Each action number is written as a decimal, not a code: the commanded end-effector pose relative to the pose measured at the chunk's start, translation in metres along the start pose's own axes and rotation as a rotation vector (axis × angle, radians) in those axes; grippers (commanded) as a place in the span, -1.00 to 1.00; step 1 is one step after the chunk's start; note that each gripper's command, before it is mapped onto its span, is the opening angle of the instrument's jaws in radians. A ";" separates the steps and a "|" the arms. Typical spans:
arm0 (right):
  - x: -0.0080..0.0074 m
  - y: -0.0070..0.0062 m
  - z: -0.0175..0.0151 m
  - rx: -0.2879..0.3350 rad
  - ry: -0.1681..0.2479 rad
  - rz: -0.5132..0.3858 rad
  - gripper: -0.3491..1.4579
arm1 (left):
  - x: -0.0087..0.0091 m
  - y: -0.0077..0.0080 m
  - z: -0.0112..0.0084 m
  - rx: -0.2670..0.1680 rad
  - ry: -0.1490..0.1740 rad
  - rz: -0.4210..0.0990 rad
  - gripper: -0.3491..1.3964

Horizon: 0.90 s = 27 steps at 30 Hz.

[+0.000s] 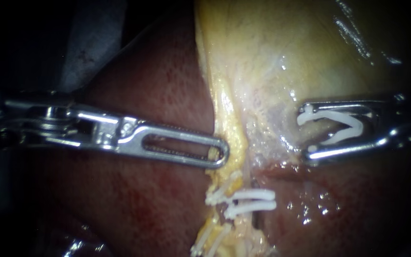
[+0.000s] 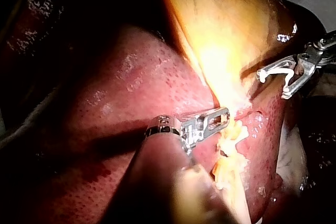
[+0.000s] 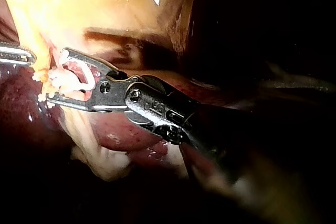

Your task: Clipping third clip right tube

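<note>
**A:** White plastic clip (image 1: 338, 129), open in a V, sits right of centre in the endoscope frame. It is seated in the claw of the right instrument (image 1: 306, 133). That claw stands wide, each half touching one leg of the clip.

**B:** Is it round the tube yet?

**A:** No. It lies over the pale, glistening gallbladder wall (image 1: 286, 47), apart from its target. The thin tube (image 1: 238, 200) that I take for the right one is at lower centre. Two closed white clips (image 1: 255, 195) cross it side by side, and more clips show to their lower left.

**B:** And the other arm?

**A:** The left instrument (image 1: 215, 152) comes in from the left edge, and its slotted steel claw is closed on the yellow fatty strip (image 1: 227, 119) at centre. Yellow tissue shows through the slot. I judge it holds that strip taut to keep the tube exposed against the dark red liver (image 1: 143, 200).

**B:** Why keep the clip so wide?

**A:** Probably so it can pass over the tube next to the pair before it closes.

**B:** Any containers?

**A:** None shows. The only thing carrying anything is the right claw, loaded with its clip.
</note>
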 end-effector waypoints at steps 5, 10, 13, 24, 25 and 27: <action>-0.0004 -0.0002 0.0004 0.005 0.000 0.017 -0.05 | 0.0000 0.0000 -0.0001 0.000 0.000 0.000 -1.00; -0.0013 -0.0004 0.0016 0.017 -0.004 0.039 -0.05 | 0.0001 0.0000 -0.0005 0.003 0.003 0.001 -1.00; -0.0020 -0.0005 0.0024 0.024 -0.007 0.050 -0.06 | 0.0000 -0.0002 -0.0013 0.007 0.007 -0.001 -1.00; -0.0043 -0.0008 0.0060 0.053 -0.019 0.112 -0.08 | -0.0006 -0.0012 -0.0048 0.010 0.004 -0.008 -1.00; -0.0044 -0.0008 0.0064 0.057 -0.022 0.116 -0.08 | -0.0007 -0.0014 -0.0051 0.010 0.003 -0.009 -1.00; -0.0046 -0.0008 0.0070 0.062 -0.024 0.125 -0.08 | -0.0008 -0.0019 -0.0058 0.009 0.001 -0.011 -1.00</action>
